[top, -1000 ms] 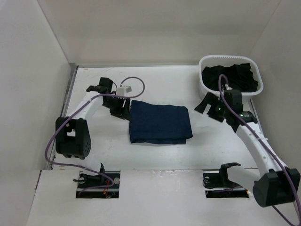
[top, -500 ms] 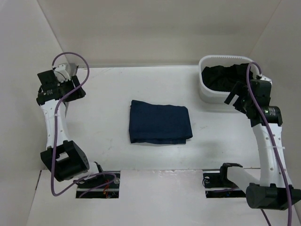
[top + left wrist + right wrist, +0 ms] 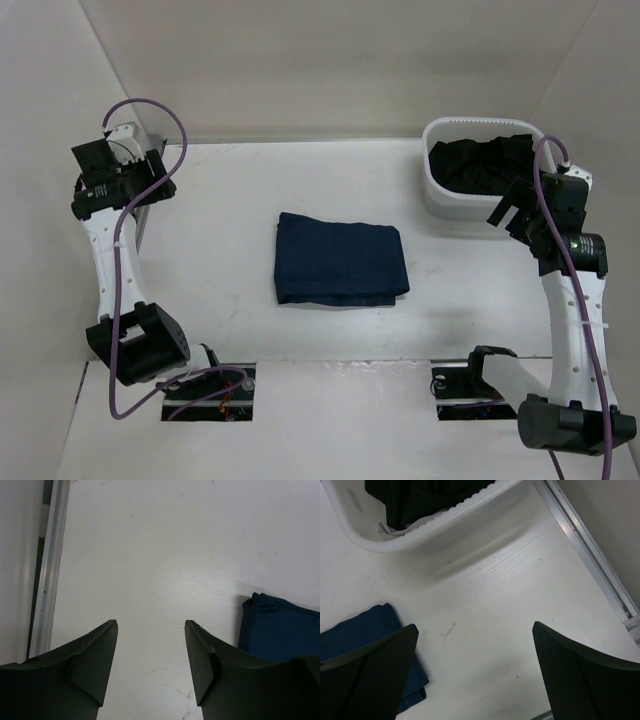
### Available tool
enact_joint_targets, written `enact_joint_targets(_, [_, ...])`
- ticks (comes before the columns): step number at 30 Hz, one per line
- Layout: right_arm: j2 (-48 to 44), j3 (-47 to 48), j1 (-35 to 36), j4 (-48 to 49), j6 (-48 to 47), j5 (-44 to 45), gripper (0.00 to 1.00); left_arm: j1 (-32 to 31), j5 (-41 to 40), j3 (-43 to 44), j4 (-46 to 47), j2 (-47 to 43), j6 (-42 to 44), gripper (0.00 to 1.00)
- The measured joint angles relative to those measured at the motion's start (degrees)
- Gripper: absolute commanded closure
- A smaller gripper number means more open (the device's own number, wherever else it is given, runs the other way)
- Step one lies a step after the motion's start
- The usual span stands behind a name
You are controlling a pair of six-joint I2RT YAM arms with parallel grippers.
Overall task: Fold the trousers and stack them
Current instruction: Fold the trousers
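White table (image 3: 220,230) bore the folded trousers (image 3: 340,260) at its centre. Left gripper (image 3: 150,625) hung by the far-left corner, jaws apart, empty. Right gripper (image 3: 475,627) hovered beside the basket (image 3: 445,205) of dark clothes (image 3: 490,165), jaws spread, empty.

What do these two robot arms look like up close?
The left arm and right arm have white links, chunky black joints and a looping purple cable each. The left end effector and right end effector are paired black wedge fingers; the right's look mesh-textured.
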Motion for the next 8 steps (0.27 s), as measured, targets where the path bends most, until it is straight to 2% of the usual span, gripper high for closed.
enact_joint_targets(8, [-0.1,0.0,-0.2,0.0,-0.5,0.3,0.0,-1.6,-0.1,0.0,-0.1,0.0,0.0,0.45])
